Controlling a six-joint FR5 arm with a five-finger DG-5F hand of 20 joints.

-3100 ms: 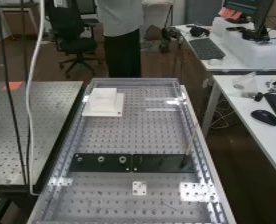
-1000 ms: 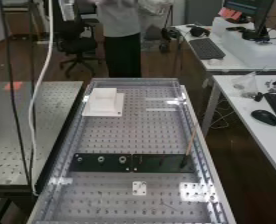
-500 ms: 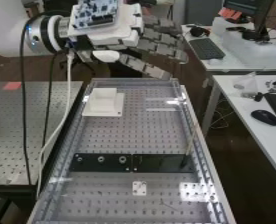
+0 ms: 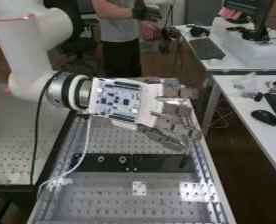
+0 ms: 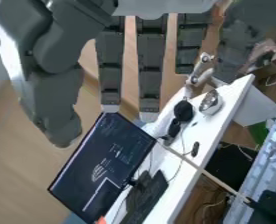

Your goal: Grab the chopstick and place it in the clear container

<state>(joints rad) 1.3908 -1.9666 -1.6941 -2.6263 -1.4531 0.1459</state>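
surface (image 4: 99, 197) is carrying a black plate (image 4: 155, 162); hand (image 4: 148, 106) is hanging over its far part, hiding what lies beneath; fingers (image 5: 151, 65) are pointing straight, apart; chopstick (image 5: 203, 171) is leaning upright at the plate's end, top blurring near fingertips, contact unclear

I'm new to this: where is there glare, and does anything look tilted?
High view: white glare on the perforated bench near its right edge, a smaller patch near its left. Wrist view: monitor and desk appear aslant, probably from camera tilt.
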